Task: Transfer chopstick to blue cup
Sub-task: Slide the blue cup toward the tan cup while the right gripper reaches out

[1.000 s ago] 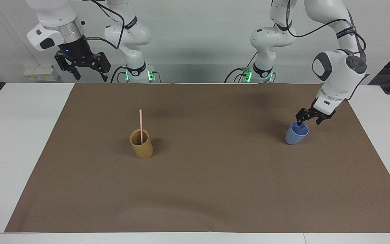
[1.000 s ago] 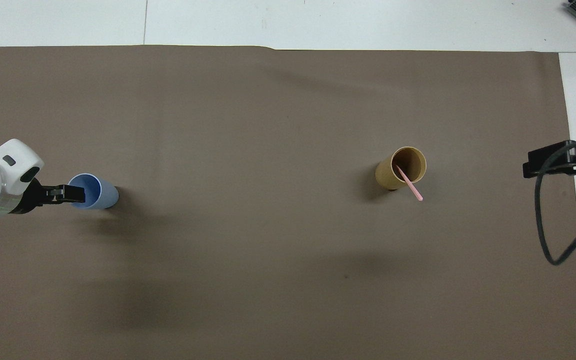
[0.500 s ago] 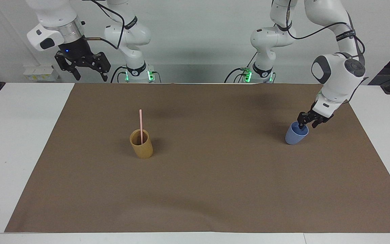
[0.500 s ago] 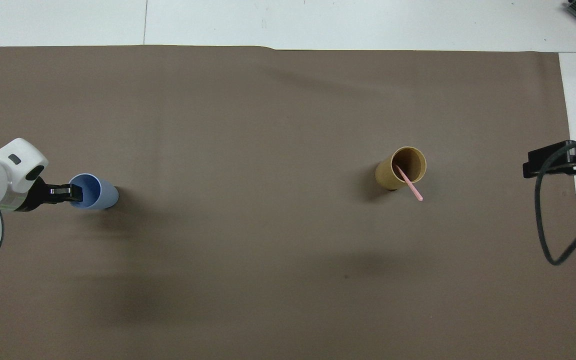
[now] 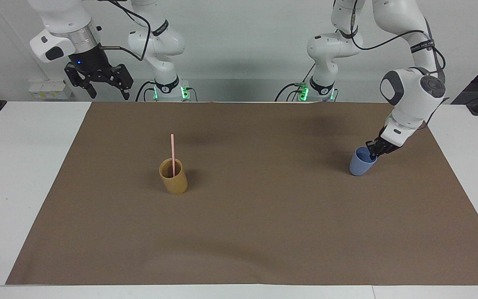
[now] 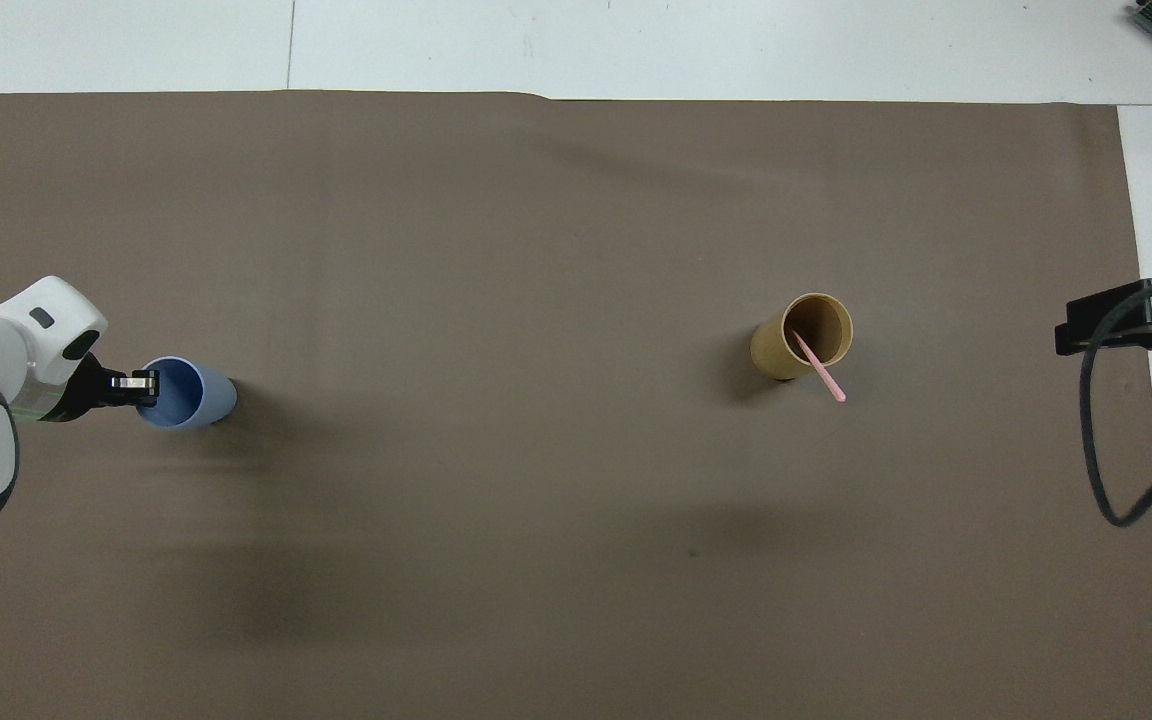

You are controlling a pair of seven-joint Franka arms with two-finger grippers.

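Note:
A thin pale-pink chopstick (image 5: 172, 151) (image 6: 822, 373) stands leaning in a tan-brown cylindrical cup (image 5: 174, 179) (image 6: 774, 350) toward the right arm's end of the table. The small light-blue cup (image 5: 360, 167) (image 6: 198, 398) stands at the left arm's end. My left gripper (image 5: 373, 156) (image 6: 143, 383) is shut on the blue cup's rim, on the side toward that end of the table, with one fingertip inside the cup. My right gripper (image 5: 100, 88) (image 6: 1126, 325) hangs open, high over the table's edge near its own base, and holds nothing.
A brown mat (image 5: 264, 232) (image 6: 536, 560) covers most of the white table (image 5: 23, 166). A black cable (image 6: 1101, 460) dangles from the right arm. Between the two cups lies a wide bare stretch of mat.
The left gripper's fingers have closed onto the blue cup's rim and the hand has come down a little. The right gripper has barely moved. Chopstick and tan cup have not moved.

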